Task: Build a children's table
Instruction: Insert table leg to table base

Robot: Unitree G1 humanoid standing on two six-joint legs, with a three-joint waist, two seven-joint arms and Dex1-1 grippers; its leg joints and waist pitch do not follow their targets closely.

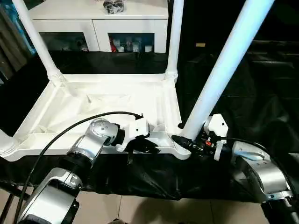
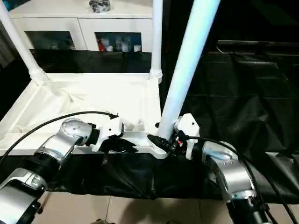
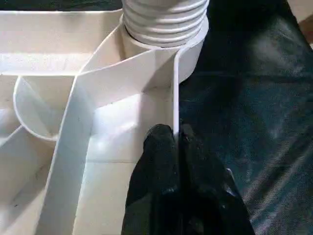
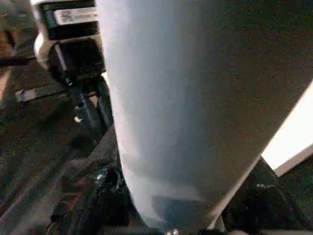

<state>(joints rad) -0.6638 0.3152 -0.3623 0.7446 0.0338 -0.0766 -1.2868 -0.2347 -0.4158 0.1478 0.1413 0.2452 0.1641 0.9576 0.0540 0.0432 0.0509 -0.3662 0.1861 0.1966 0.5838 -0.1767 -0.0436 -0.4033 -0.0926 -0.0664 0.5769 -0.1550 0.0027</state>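
Nearest us, our silver forearms reach to the near rim of the upturned table top (image 1: 107, 100), which lies ribbed side up on a black sheet (image 1: 233, 93). Our left end effector (image 3: 177, 147) is clenched on that thin rim wall, beside the near right corner socket. Our right end effector (image 1: 187, 140) grasps the base of a tilted leg (image 1: 224, 70) at that socket. Two far legs (image 1: 174, 37) stand upright in their sockets. Behind stands a white cabinet (image 1: 93, 23).
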